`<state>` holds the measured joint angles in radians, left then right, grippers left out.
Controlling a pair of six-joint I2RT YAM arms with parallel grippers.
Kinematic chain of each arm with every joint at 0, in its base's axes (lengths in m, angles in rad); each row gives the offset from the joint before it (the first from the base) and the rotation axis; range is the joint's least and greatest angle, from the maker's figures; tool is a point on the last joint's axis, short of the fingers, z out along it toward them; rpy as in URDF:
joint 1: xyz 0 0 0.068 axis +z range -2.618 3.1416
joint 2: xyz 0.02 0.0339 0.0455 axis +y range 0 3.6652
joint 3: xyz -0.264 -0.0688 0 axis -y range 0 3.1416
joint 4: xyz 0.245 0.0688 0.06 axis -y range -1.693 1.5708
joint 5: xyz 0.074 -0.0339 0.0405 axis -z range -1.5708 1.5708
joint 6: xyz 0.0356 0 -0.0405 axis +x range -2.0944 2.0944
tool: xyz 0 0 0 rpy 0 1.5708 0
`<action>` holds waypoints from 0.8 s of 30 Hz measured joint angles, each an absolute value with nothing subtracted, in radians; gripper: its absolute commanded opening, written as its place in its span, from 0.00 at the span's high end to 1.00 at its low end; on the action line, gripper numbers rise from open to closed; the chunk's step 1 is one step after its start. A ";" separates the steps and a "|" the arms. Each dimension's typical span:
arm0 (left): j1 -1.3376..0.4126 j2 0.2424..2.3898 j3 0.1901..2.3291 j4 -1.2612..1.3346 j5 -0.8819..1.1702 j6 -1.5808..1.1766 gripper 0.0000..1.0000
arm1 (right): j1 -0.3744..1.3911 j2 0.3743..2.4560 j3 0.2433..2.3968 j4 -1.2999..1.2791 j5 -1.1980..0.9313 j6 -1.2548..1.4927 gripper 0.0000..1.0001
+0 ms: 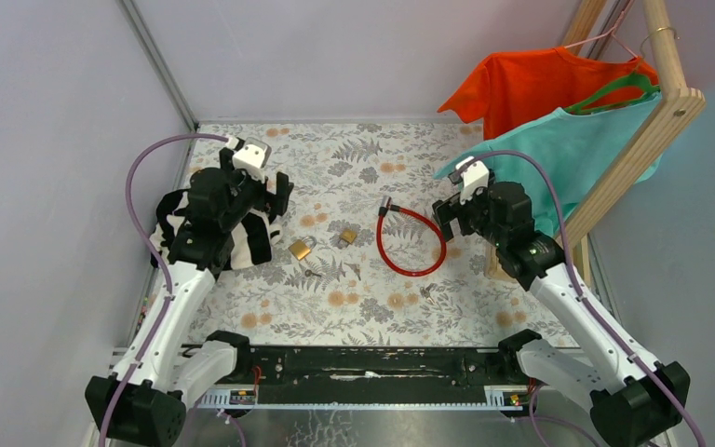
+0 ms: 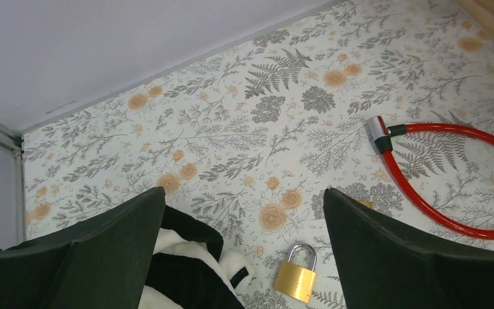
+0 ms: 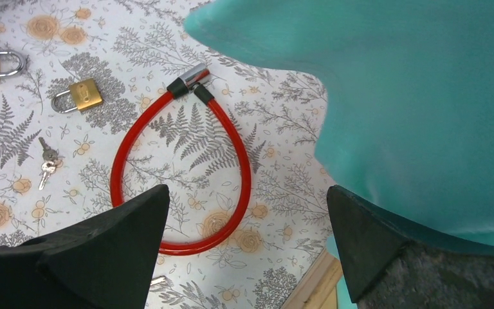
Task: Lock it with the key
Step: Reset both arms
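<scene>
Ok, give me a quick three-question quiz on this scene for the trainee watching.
1. True or false: the left gripper is shut.
2. How many brass padlocks lie on the table? A one, B two, C three.
3. Which gripper is nearer the red cable lock?
Key: 1 false; 2 B; 3 the right gripper.

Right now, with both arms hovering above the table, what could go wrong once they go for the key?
The keys are tiny and lie flat on the busy floral table, so the fingers may slip off them. The teal shirt hangs right beside the right arm and could snag it. With two brass padlocks and a red cable lock nearby, the key may get tried on the wrong one.
</scene>
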<state>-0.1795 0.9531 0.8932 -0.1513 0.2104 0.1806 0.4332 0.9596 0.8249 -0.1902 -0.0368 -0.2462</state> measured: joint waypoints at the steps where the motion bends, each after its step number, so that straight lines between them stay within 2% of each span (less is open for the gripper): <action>1: -0.179 0.951 0.893 -0.150 0.215 0.170 0.00 | 0.421 0.953 0.825 -0.189 -0.047 -0.245 0.01; 24: -0.128 0.836 0.812 -0.101 0.398 0.118 0.00 | 0.350 0.857 0.808 -0.190 -0.062 -0.264 0.01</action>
<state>-0.1276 0.8364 0.8124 -0.1009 0.3977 0.1177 0.3496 0.8566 0.8082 -0.1898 -0.0616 -0.2642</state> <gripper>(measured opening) 0.998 0.987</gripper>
